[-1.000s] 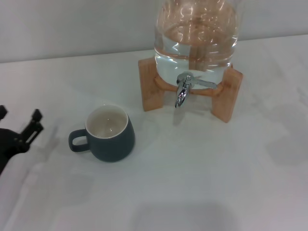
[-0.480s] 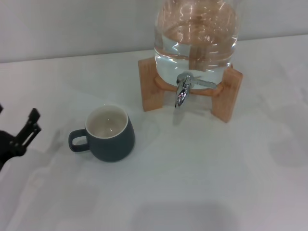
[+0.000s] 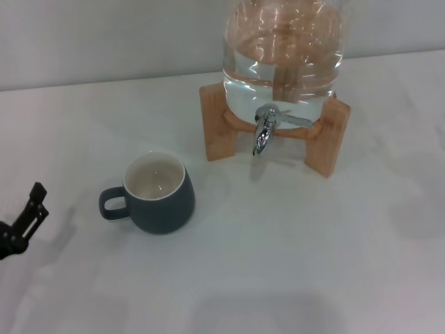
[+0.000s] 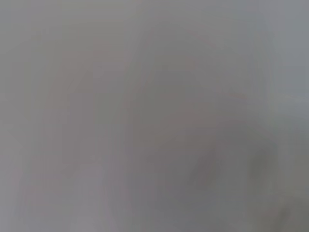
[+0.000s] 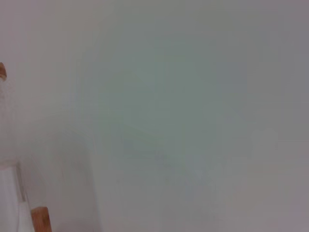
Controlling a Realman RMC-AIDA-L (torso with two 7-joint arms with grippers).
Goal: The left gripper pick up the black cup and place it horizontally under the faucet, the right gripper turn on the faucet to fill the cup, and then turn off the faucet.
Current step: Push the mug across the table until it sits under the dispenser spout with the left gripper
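We see the cup (image 3: 159, 193) standing upright on the white table (image 3: 278, 264), at about eight o'clock from the faucet (image 3: 263, 131) and well apart from it. It's a rounded mug, dark grey-teal outside with a cream-white inside that looks empty, and its single loop handle points to nine o'clock. The rim is a neat pale ring, and a faint shine shows inside the bowl.

Over at the nine o'clock edge of the head view we spot the left gripper (image 3: 21, 223), only partly in view: a black finger angled up toward one o'clock, with a dark piece below it. It sits well apart from the cup, with bare table between them. This claw is open, though little of it shows, and it holds nothing that we can see.

At twelve o'clock stands the jar (image 3: 284, 49), clear glass with water in it, on its wooden stand (image 3: 217, 129). The chrome faucet pokes out at the front, spout down, its thin lever lying toward three o'clock. Nothing sits under the spout.

The left wrist view gives us only a grey blur. The right wrist view shows pale surface and a sliver of the stand at its edge; the right gripper itself is nowhere in our pictures.
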